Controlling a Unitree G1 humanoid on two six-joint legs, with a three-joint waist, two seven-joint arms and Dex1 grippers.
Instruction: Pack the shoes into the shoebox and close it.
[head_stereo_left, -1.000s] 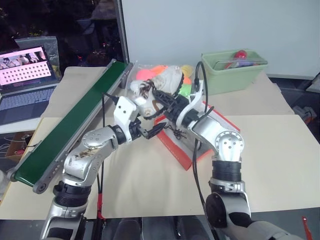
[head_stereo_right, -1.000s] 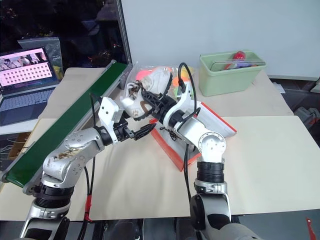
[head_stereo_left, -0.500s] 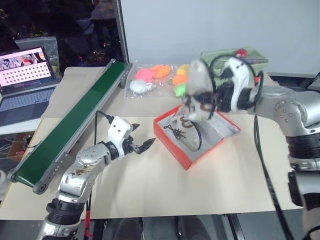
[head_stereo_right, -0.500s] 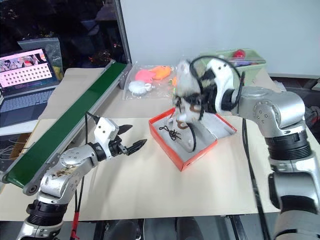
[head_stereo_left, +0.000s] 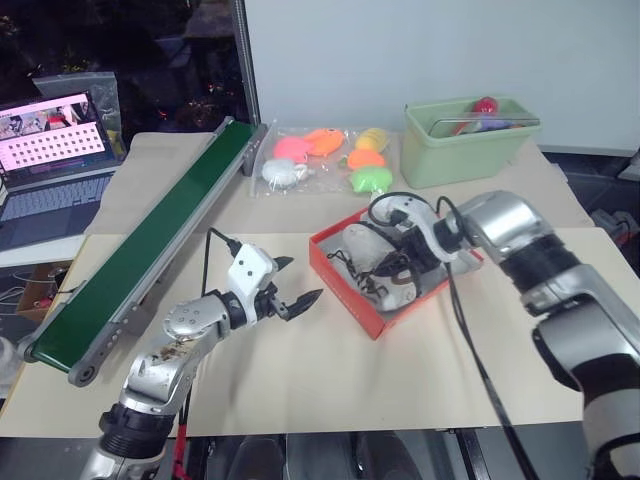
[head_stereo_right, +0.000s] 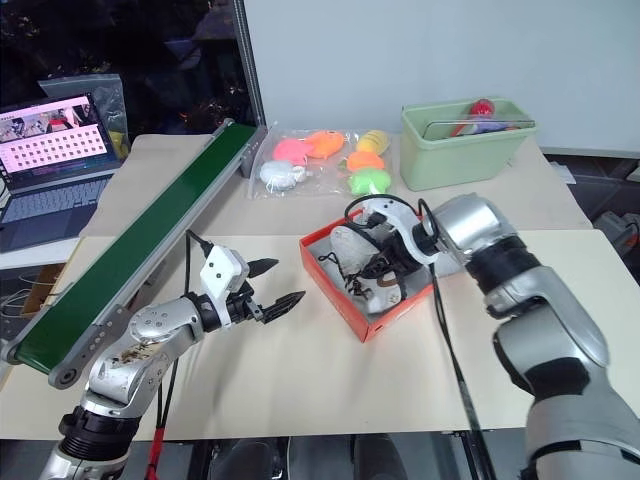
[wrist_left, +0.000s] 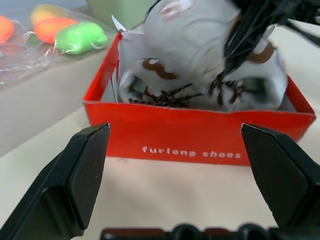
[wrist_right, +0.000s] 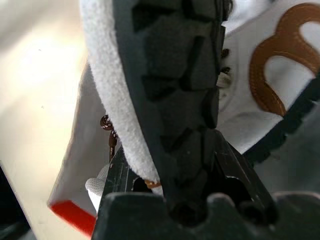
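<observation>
"furlong shoes" is being shown in white on the red shoebox (wrist_left: 200, 132) on the table (head_stereo_left: 330, 370). Both shoes (head_stereo_left: 385, 265) are lying inside, one being gripped by the right hand (head_stereo_left: 400, 262). The left hand (head_stereo_left: 292, 285) is being held open nearby.

Right hand (head_stereo_left: 398, 262) grips a shoe (head_stereo_left: 392, 282) inside the shoebox (head_stereo_left: 345, 290); spread-fingered left hand (head_stereo_left: 297, 287) hovers left of it over the tabletop (head_stereo_left: 300, 380).

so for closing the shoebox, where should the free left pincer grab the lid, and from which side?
Probably the lid's free edge, from the far right side of the shoebox. The lid lies folded back there, behind the shoes. The open left pincer sits on the opposite, lettered side, so it would have to reach across.
</observation>
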